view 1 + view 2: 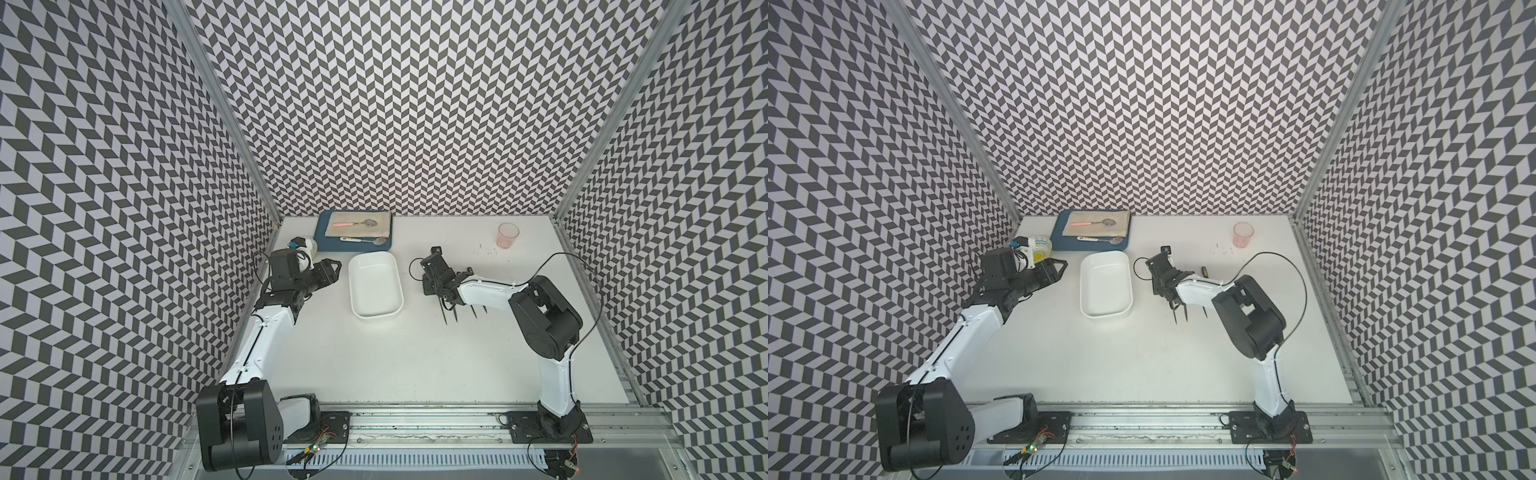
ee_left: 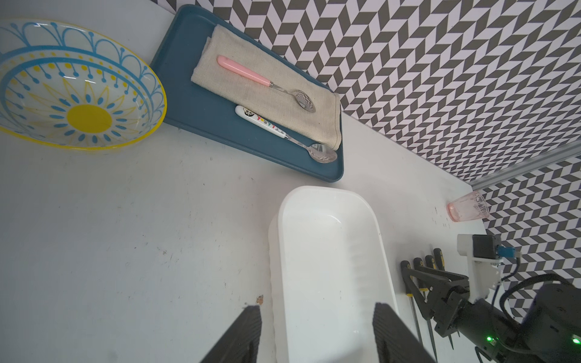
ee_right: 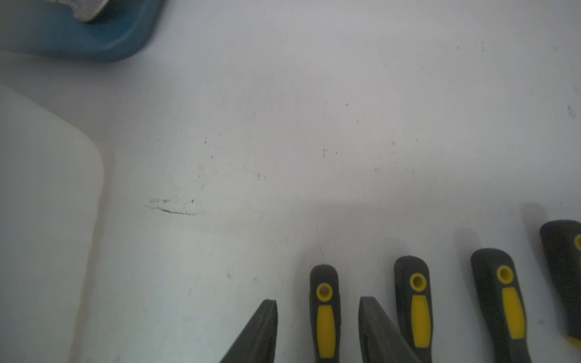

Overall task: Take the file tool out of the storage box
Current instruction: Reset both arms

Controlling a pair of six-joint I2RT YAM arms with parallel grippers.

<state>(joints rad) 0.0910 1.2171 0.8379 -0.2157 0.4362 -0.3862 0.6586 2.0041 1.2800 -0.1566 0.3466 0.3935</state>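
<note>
The white storage box (image 1: 376, 291) (image 1: 1105, 286) (image 2: 330, 267) stands in the middle of the table with nothing showing inside it. Several file tools with black-and-yellow handles (image 3: 324, 311) (image 2: 421, 273) lie side by side on the table to its right, their pointed tips (image 1: 453, 318) (image 1: 1179, 318) sticking out from under my right arm. My right gripper (image 1: 436, 286) (image 1: 1163, 284) (image 3: 317, 301) is open and straddles the file nearest the box, with a gap on each side of its handle. My left gripper (image 1: 332, 270) (image 1: 1059, 266) (image 2: 318, 306) hangs open and empty by the box's left side.
A dark blue tray (image 1: 322, 243) (image 2: 195, 103) with a beige cloth and two spoons sits at the back, close behind the box. A blue-and-yellow bowl (image 2: 78, 85) (image 1: 1040, 247) stands left of it. A pink cup (image 1: 508, 235) (image 2: 468, 207) is at the back right.
</note>
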